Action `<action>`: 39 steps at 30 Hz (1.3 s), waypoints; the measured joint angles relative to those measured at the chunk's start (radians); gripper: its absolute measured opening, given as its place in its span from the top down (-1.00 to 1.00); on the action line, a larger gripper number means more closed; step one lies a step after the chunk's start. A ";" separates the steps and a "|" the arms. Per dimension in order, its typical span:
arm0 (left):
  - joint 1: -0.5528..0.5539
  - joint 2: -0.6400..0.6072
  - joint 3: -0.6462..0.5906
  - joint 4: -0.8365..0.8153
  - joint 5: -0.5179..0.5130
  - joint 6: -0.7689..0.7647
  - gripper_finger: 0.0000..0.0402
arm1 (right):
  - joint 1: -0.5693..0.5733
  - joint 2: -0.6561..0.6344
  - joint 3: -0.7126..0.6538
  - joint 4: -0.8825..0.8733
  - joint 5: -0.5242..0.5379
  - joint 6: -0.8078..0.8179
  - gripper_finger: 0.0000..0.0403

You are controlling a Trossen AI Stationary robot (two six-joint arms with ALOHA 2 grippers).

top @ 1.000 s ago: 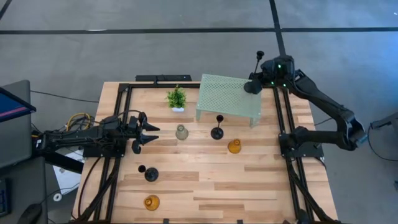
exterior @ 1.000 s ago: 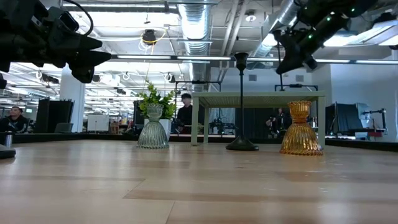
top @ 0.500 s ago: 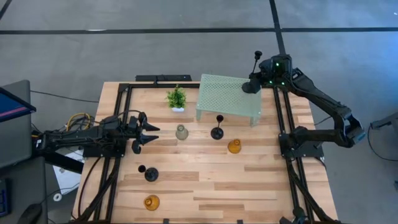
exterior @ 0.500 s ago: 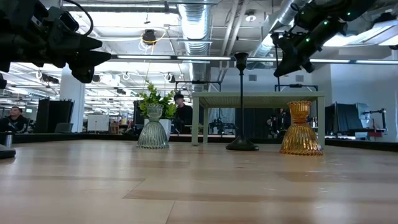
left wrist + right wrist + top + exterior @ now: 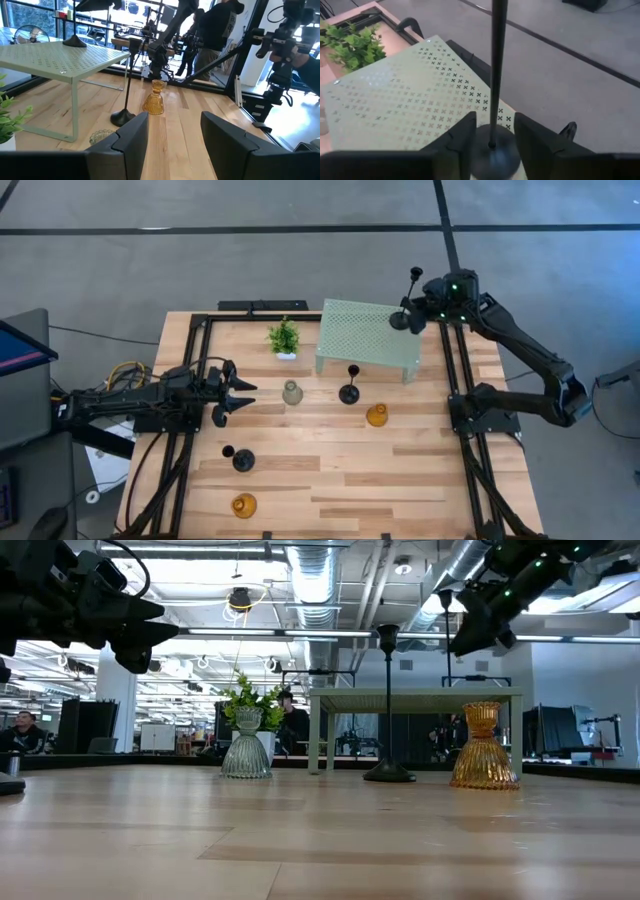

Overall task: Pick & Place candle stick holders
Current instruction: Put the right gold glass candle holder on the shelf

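Nearest the front edge of the desk [image 5: 330, 480], an amber holder [image 5: 244, 505] stands toward the front-left corner. Just behind it is a black holder [image 5: 241, 459]. Midway along the left edge, the left gripper [image 5: 236, 393] hangs above the wood with its fingers spread apart and nothing between them.

Across the middle of the desk stand three more holders: a clear-grey holder [image 5: 292, 393], a second black holder [image 5: 349, 388] to its right, and a second amber holder [image 5: 377, 416] slightly nearer the front and further right.

Behind these, a small green plant [image 5: 284, 338] sits toward the back edge. Next to it stands the pale green mesh stand [image 5: 366, 333].

At the stand's back-right corner, the right gripper [image 5: 492, 142] has its fingers apart on either side of the thin stem of the third black holder [image 5: 496, 75]. This holder stands upright on the mesh top, close to that corner. The fingers do not touch the stem.
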 joint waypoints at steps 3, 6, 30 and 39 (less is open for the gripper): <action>0.000 0.000 0.000 0.000 0.000 0.000 0.10 | 0.000 -0.055 0.000 -0.044 0.000 0.000 0.26; 0.000 0.000 0.000 0.000 0.000 0.000 0.10 | 0.003 -0.121 0.000 -0.124 0.000 0.016 0.20; 0.000 0.000 0.000 0.000 0.000 0.000 0.10 | 0.432 -0.545 -0.097 -0.421 -0.154 0.343 0.46; 0.000 0.000 0.000 0.000 0.000 0.000 0.10 | 0.600 -0.547 -0.282 -0.231 -0.150 0.450 0.46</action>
